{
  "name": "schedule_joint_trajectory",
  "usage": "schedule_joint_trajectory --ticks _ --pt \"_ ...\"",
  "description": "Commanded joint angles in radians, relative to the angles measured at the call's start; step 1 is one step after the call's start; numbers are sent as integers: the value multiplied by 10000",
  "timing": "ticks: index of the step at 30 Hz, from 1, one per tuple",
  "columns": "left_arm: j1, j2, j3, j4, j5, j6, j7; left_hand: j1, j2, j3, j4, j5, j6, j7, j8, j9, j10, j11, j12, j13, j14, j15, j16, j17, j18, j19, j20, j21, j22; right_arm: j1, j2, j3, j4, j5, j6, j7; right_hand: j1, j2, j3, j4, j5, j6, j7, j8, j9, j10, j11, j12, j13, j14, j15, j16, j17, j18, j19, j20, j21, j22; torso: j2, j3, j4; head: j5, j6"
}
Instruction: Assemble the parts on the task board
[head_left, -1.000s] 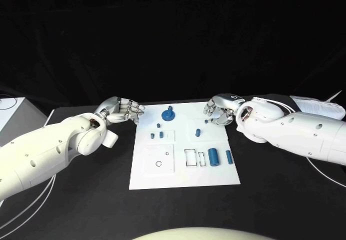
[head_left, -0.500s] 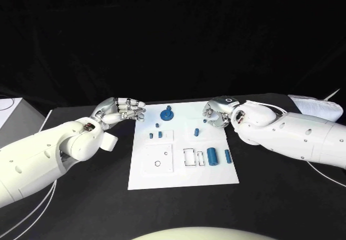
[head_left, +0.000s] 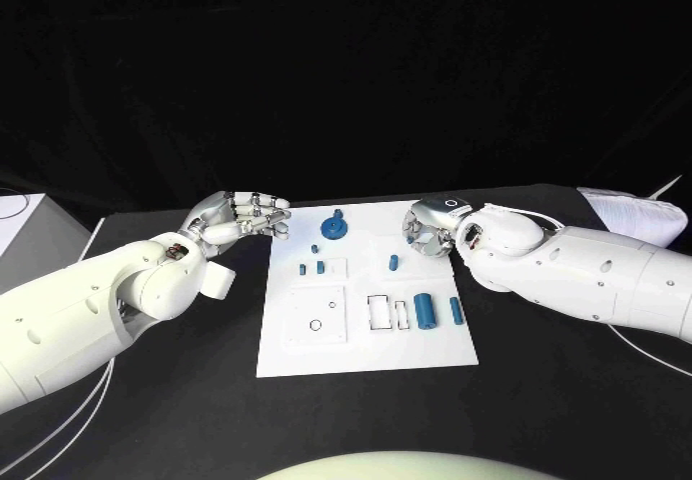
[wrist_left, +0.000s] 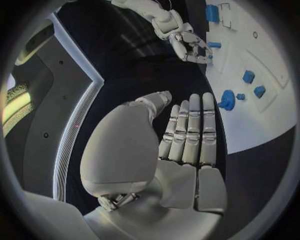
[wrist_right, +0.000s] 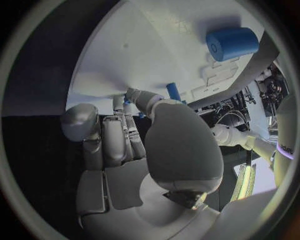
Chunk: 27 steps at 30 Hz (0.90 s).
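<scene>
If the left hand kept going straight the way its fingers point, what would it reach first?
Probably the round blue part near the far edge of the task board; the left hand points at it with white board between. Depth is unclear.

The black table (head_left: 173, 400) carries the white task board (head_left: 368, 350), which lies flat near its middle (long side running away from the robot). A white box (head_left: 22, 235) stands at the table's far left edge, and white cables (head_left: 58, 425) trail across the left side.

No readable text, label, brand, number or sign anywhere; nothing legible on the task board (head_left: 366, 345), arms or table.
</scene>
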Motion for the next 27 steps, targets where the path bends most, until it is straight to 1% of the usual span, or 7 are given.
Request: schedule_joint_trajectory --ticks 1,11,13,15,19,22,27 --pt "-10 2 12 54 141 50 187 89 13 -61 -2 -25 43 28 -51 -12 -33 26 -64 11 107 -2 -42 13 39 74 5 -29 -5 -69 66 -24 4 -104 201 40 -4 132 72 -13 -47 94 -3 50 28 86 -2 29 3 660 -75 66 21 -111 233 4 81 49 -11 -5 -2 12 -10" --pt "-11 -15 14 93 142 -28 161 117 23 -99 -31 -23 71 55 -61 -19 -91 41 -127 8 154 -3 -85 46 32 116 -11 -23 0 -124 172 -24 -38 -82 239 36 17 273 197 -34 -68 206 -20 116 93 203 -24 33 13 656 -82 180 57 -113 203 15 216 206 -7 -9 -1 27 -19" --pt "-11 -15 14 103 142 -82 168 169 45 -194 -92 -23 90 81 -101 -41 -339 102 -220 4 196 28 -189 98 15 139 -18 -40 0 -128 190 -25 -51 -81 271 22 17 280 203 -39 -72 221 -23 125 101 217 -26 35 14 655 -82 188 56 -114 200 16 234 226 -6 -10 2 25 -22" --pt "-11 -15 14 113 142 -121 177 241 124 -372 -177 -22 112 82 -156 -75 -885 179 -221 -14 222 78 -359 167 -7 162 -3 -68 1 -134 209 -26 -67 -89 319 -5 18 287 210 -43 -74 235 -26 133 109 230 -29 36 16 655 -84 197 58 -112 197 17 240 234 -6 -8 4 29 -29" --pt "-11 -27 14 127 142 -150 177 245 138 -390 -182 -21 122 85 -158 -77 -915 181 -211 -11 227 81 -375 175 -8 162 -2 -73 0 -147 220 -30 -70 -195 451 -129 62 357 262 -120 -66 378 -61 225 184 400 -71 72 41 650 -105 271 72 -109 171 20 335 345 -7 -5 -7 38 -56" --pt "-11 -34 14 135 142 -152 169 249 144 -398 -186 -21 129 89 -157 -78 -920 179 -203 -8 230 80 -382 178 -8 161 -2 -74 0 -152 215 -33 -55 -308 527 -229 201 469 396 -303 -206 548 -88 338 278 631 -121 108 81 641 -140 350 79 -107 141 14 463 495 -15 -4 -15 45 -70" --pt "-11 -37 14 138 143 -147 164 256 148 -410 -194 -21 136 101 -158 -79 -929 177 -193 -5 228 79 -395 183 -9 157 -2 -79 -1 -162 204 -38 2 -608 450 -443 421 603 685 -624 -4 703 -128 440 377 933 -192 142 151 632 -197 468 111 -116 113 -18 675 740 -17 -5 -6 36 -83"
